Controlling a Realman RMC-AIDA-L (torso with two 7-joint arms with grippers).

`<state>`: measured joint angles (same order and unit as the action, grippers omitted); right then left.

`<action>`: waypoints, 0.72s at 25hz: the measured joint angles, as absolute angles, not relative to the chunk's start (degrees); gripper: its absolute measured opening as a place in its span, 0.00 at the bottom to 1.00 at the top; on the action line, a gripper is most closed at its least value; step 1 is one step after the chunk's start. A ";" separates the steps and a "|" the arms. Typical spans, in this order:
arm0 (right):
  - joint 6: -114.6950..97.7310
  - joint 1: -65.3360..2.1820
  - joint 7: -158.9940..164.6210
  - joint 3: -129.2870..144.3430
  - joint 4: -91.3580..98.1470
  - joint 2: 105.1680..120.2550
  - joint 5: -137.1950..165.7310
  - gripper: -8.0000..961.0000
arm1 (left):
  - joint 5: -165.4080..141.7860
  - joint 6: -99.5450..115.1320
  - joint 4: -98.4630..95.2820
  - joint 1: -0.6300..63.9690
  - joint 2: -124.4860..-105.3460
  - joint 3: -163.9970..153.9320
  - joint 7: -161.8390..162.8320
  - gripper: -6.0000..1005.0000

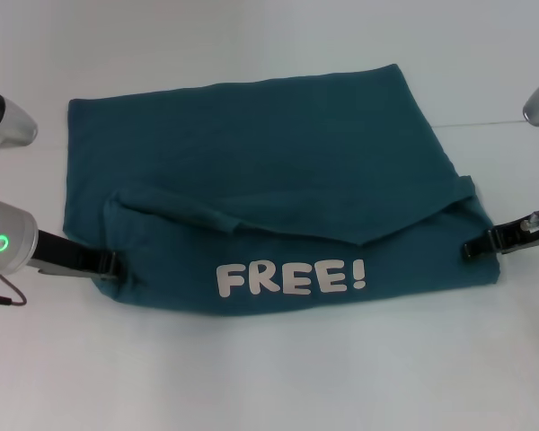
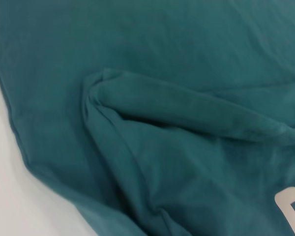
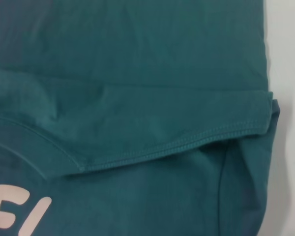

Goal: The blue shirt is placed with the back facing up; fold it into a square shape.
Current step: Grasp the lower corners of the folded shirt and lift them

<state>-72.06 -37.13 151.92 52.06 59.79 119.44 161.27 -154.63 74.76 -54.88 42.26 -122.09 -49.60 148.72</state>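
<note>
blue shirt (image 3: 137,73) filling view, stitched hem fold (image 3: 187,142), pale lettering (image 3: 19,216), white table (image 3: 287,59)

A plain white bench (image 1: 269,386) fills the whole scene (matte, softly lit). A thin pale line (image 1: 485,124) runs across it at the far right side.

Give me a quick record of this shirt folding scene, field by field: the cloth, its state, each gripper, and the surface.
cloth: blue shirt, lying on the white table
fold state: partly folded; near flap turned over, white FREE! lettering facing up, hem edge running slanted across it
shape: roughly rectangular, not yet square
left gripper: at the shirt's near-left corner, at table level
right gripper: at the shirt's near-right edge, at table level
grip: not clear whether either gripper is pinching the cloth
</note>
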 joint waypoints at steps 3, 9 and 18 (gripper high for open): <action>-72.25 -37.30 151.92 52.04 59.14 119.34 161.27 0.70 | -154.61 74.51 -54.87 42.31 -122.03 -49.58 148.71 0.07; -71.89 -37.70 151.07 52.03 57.00 119.40 160.90 0.46 | -154.60 74.28 -54.82 42.44 -121.99 -49.57 148.67 0.06; -71.40 -37.63 150.91 51.94 56.69 119.55 160.65 0.08 | -154.06 74.27 -54.29 42.49 -121.86 -48.17 148.54 0.07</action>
